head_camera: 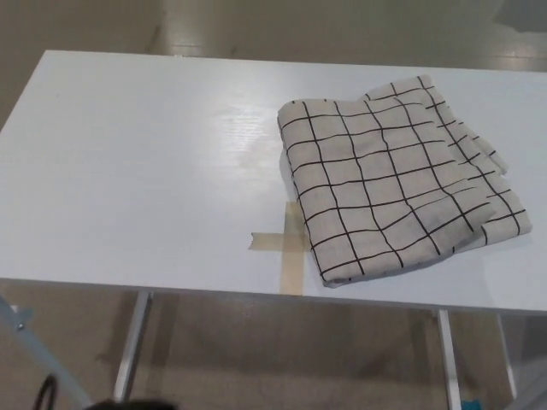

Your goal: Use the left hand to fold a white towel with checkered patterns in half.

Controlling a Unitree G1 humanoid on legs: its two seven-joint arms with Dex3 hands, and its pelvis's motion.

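The white towel (395, 178) with a black checkered grid lies folded over on itself on the right half of the white table (137, 162), its layered edges showing along the right side. Its near corner reaches close to the table's front edge. Neither of my hands shows in the head view; only a dark sliver sits at the bottom left edge of the picture.
A cross of beige tape (286, 243) is stuck on the table just left of the towel's near corner. Metal table legs (132, 346) and a tan floor show below the front edge.
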